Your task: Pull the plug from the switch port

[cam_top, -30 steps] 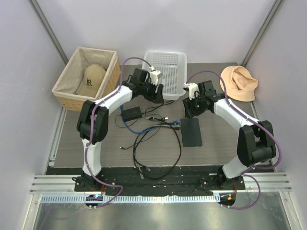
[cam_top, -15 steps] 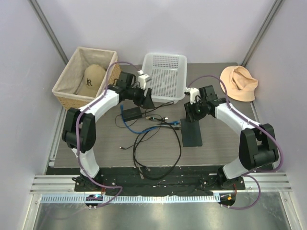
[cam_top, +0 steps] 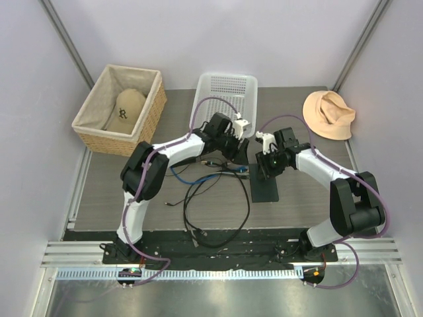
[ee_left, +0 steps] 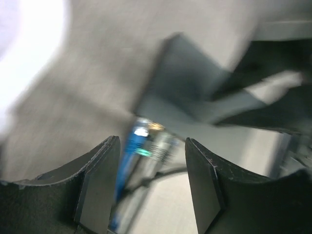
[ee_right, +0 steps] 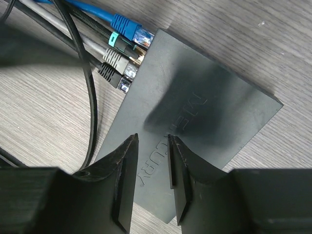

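grey table, four plugs seated in the black switch

grey wood-grain table carries everything. a wicker basket holding a tan cap stands at the far left. a white plastic basket sits at the far middle, and a peach hat lies at the far right. both arms reach inward and meet near the middle of the table. under the right arm the matte-black switch lies flat, its ports hidden behind the plugs. black cable loops across the table on the switch's left.

the right end effector hangs over the switch's lettered top face. its fingers are drawn close with a narrow gap, and nothing is between them. whether they touch the box cannot be told. the left end effector is spread wide and empty, in a blurred view, just beside the plugs.

four plugs sit side by side in the switch's thin left edge, near its far corner: a blue plug, a teal-collared plug, a grey plug and a black plug.
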Action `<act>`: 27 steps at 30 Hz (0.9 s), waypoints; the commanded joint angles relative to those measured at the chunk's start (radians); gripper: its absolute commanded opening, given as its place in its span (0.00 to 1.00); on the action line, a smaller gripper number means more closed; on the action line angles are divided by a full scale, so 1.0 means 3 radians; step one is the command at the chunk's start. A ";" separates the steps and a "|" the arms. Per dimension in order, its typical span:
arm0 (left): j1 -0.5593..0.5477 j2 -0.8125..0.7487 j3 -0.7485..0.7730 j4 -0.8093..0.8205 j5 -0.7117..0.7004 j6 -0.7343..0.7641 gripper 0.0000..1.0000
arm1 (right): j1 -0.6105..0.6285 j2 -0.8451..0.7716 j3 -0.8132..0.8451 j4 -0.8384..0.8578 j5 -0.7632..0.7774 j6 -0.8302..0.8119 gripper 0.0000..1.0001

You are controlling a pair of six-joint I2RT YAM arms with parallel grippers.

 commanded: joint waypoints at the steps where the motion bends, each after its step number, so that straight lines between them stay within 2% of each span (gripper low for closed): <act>1: 0.0038 0.0129 0.0129 0.0364 -0.0342 -0.0032 0.61 | -0.0022 -0.0116 0.0030 0.0028 -0.0031 0.0057 0.38; 7: 0.0023 0.0324 0.0109 0.0369 -0.0332 0.0019 0.61 | -0.0037 -0.0106 0.0076 0.0012 -0.0031 0.0067 0.38; 12: -0.0002 0.0360 -0.0044 0.0430 0.0214 -0.0134 0.61 | -0.0103 -0.0106 0.0158 -0.0008 0.0035 0.0052 0.39; 15: -0.0064 0.0344 -0.0157 0.0476 0.0262 -0.0216 0.60 | -0.0159 -0.0091 0.0214 -0.0023 0.0040 0.0057 0.39; 20: -0.0120 0.0176 -0.0453 0.0624 0.0267 -0.0380 0.60 | -0.0175 -0.0060 0.0276 -0.0095 0.0015 0.0016 0.40; 27: -0.0171 -0.0187 -0.0811 0.0691 0.0256 -0.0349 0.60 | -0.0175 -0.0034 0.0327 -0.0146 0.0015 -0.0035 0.40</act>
